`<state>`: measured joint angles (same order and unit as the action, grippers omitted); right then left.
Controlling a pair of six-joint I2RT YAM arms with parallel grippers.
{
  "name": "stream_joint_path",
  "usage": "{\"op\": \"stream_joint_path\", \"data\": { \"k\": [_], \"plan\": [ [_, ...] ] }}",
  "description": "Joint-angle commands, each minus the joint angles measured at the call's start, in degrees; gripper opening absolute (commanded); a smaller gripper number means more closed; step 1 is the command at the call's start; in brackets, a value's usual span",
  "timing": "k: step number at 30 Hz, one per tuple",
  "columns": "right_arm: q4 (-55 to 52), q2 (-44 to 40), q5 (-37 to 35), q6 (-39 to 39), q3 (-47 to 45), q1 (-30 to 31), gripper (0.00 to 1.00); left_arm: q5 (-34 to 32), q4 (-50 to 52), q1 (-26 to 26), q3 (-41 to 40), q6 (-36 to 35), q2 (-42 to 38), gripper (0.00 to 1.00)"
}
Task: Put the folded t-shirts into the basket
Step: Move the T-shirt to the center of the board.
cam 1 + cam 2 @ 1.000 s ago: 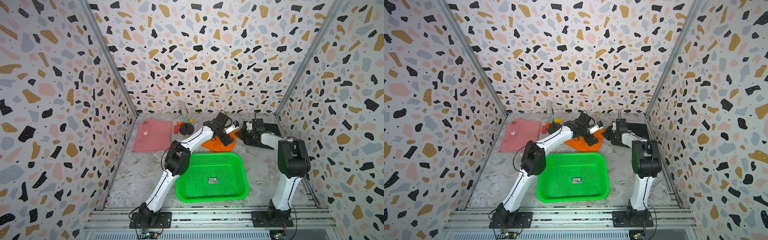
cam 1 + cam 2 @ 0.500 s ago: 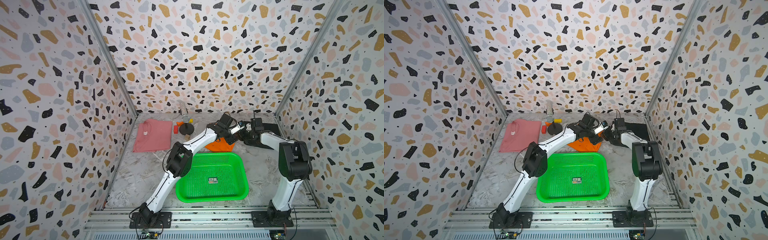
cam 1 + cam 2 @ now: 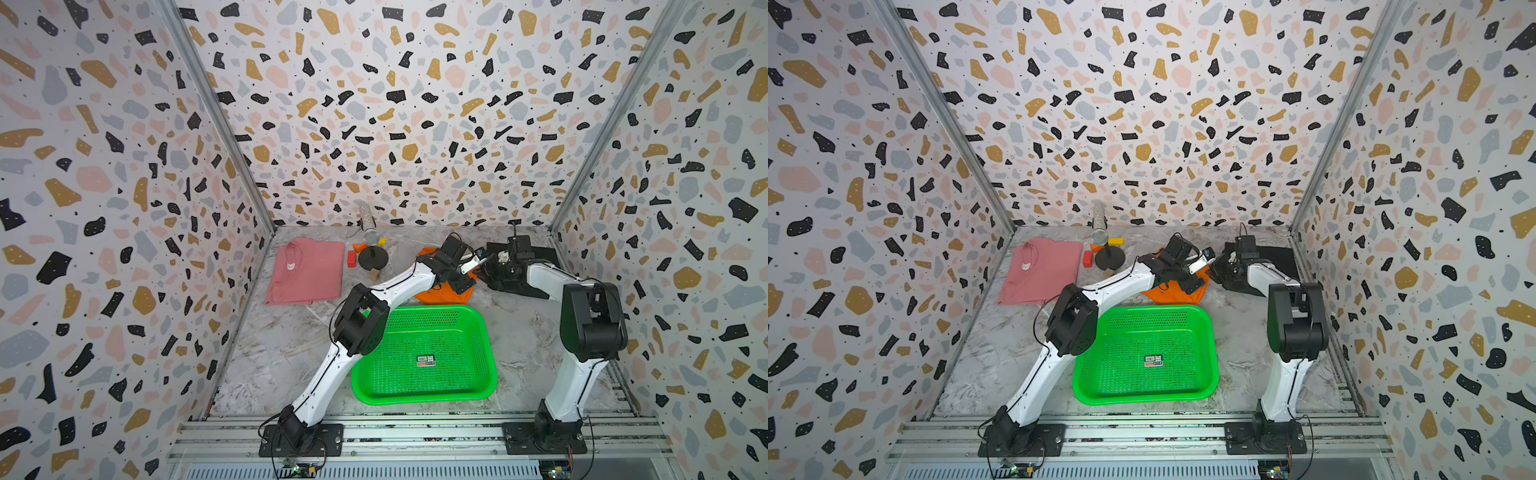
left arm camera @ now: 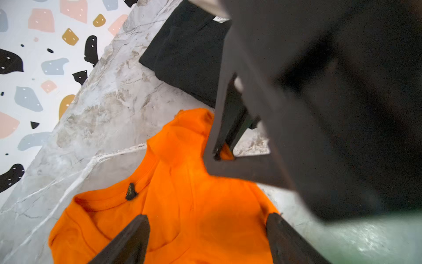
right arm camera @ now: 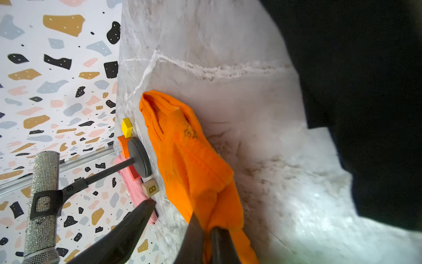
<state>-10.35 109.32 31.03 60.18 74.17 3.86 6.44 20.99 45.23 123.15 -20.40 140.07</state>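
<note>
The right gripper [image 5: 205,226] has its jaws pressed together on a bunched corner of the bright orange folded cloth t-shirt [image 4: 194,205]. That corner is pinched between the two dark fingers and lifted from the grey marble-patterned tabletop [image 4: 102,114]. The left gripper [image 4: 207,240] hangs over the same shirt with its jaws well apart. The orange cloth, its black neck label showing, spreads below and between them, though it is hard to tell whether the fingertips touch it. Beyond the left jaws, past the right gripper, the black folded cloth t-shirt [image 4: 187,57] lies flat. The dusty pink folded cloth t-shirt [image 3: 305,270] lies well apart from both pairs of jaws. The bright green perforated plastic basket [image 3: 415,320] sits just beside the orange shirt, on the side of the jaws nearer the arm bases, with a small sticker [image 3: 426,360] on its bottom.
</note>
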Motion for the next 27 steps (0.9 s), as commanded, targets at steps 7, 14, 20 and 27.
{"op": "stream_joint_path", "data": {
  "k": [7,14,20,27],
  "plan": [
    [-0.89,-2.75,4.29,3.26,1.83,-1.31,0.00,-3.41,-1.67,3.30,0.16,-4.56,-0.41,0.84],
    [-1.13,-2.59,4.19,3.47,2.19,-1.29,0.00,7.23,0.41,3.30,-0.64,-2.67,-2.85,0.87],
    [-2.18,-3.64,3.83,3.39,2.13,-1.29,0.00,1.54,-0.34,3.95,1.99,3.55,-0.97,0.90],
    [-1.44,-4.85,4.80,6.05,1.69,-1.40,0.00,-4.01,0.15,4.58,5.55,7.56,0.95,0.85]
  ]
}}
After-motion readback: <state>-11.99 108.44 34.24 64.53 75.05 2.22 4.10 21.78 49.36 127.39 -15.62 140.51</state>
